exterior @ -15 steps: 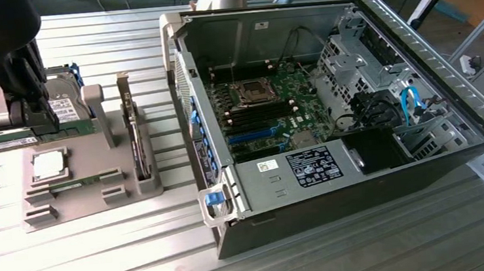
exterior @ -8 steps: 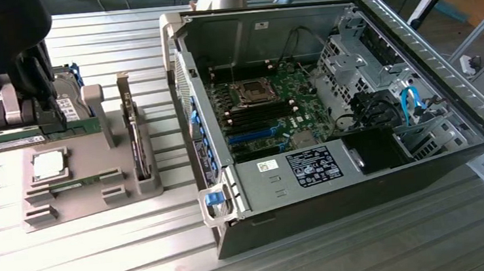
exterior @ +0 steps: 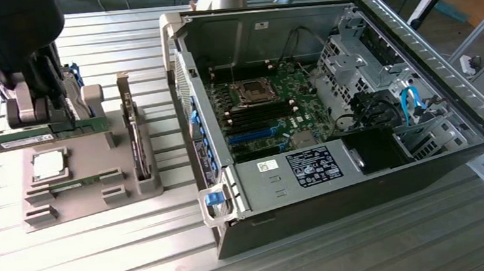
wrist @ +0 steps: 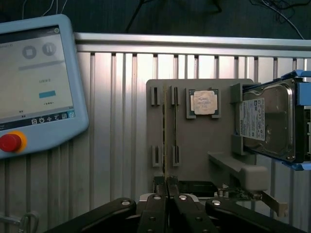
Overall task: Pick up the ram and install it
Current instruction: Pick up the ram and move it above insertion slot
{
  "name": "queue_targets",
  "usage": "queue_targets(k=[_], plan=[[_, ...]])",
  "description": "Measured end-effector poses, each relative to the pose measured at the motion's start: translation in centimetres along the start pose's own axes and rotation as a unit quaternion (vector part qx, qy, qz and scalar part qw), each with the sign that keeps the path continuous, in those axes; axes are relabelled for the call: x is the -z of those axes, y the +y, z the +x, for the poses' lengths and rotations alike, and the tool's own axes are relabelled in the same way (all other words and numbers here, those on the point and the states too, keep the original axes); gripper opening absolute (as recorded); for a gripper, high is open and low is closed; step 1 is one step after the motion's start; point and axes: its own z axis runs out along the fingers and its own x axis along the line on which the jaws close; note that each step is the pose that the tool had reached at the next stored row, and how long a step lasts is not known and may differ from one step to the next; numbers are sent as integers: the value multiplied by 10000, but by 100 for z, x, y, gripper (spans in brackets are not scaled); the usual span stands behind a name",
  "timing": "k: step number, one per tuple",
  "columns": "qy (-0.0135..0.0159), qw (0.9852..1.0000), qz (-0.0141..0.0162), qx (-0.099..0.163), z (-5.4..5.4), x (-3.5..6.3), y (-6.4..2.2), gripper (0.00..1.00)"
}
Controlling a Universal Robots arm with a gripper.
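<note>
The dark gripper [exterior: 48, 126] hides the middle of the long, thin green ram stick [exterior: 1, 141] and pinches it tight, near the grey plastic holder's [exterior: 97, 187] edge.

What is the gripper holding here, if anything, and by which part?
The gripper holds the ram, pinched across its flat faces at the upper long edge, about mid-length.
</note>
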Motion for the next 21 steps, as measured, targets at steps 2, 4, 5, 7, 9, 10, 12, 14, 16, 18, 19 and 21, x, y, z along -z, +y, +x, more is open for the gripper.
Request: queue_targets(k=[2,4,5,7,9,10,12,14,16,18,19,21], plan=[[0,10000,0,0,3,1,-41,12],[0,10000,0,0,7,3,-102,12],[0,10000,0,0,9,4,-126,12],[0,10000,0,0,13,6,-176,12],[0,10000,0,0,17,8,-237,12],[0,10000,0,0,19,9,-262,12],[0,10000,0,0,23,10,-313,12],[0,10000,0,0,29,14,-394,12],[0,10000,0,0,37,16,-481,12],[0,10000,0,0,41,18,-529,12],[0,10000,0,0,43,19,-553,12],[0,10000,0,0,48,20,-603,12]])
